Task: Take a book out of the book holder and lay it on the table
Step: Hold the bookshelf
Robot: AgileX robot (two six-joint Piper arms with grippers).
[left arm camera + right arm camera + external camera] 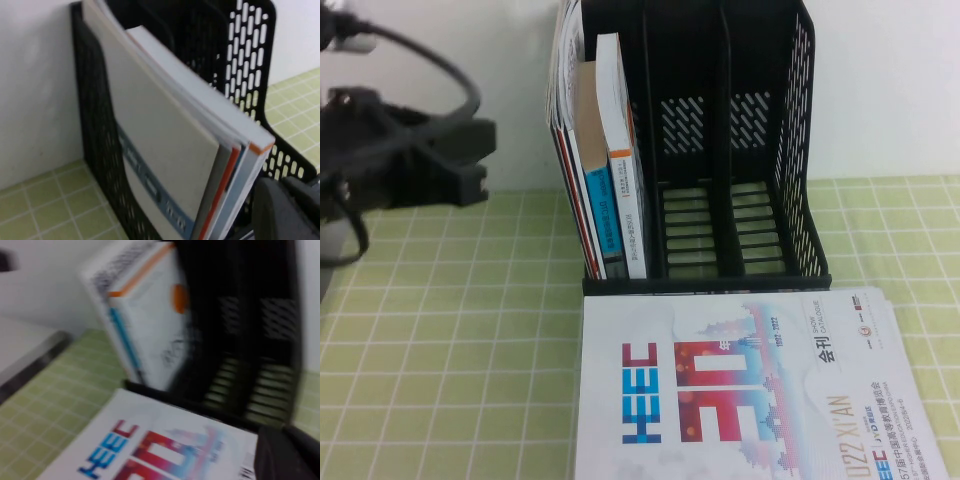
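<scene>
The black book holder [798, 150] stands upright at the back of the green gridded table [440, 330]. Its left slot holds several books; the other two slots are empty. The thick white book with the orange spine patch [620, 130] stands rightmost in that slot. It also shows in the left wrist view [225, 115] and, blurred, in the right wrist view [150, 315]. My left gripper [480, 170] hovers above the table left of the holder, apart from it, and shows dark in its wrist view [287, 210]. My right gripper [287, 455] is over the magazine's edge and out of the high view.
A white "HEEC 30" magazine [740, 390] lies flat on the table right in front of the holder, also in the right wrist view [150, 440]. A blue-spined book [603, 215] stands left of the thick book. A white wall is behind the holder.
</scene>
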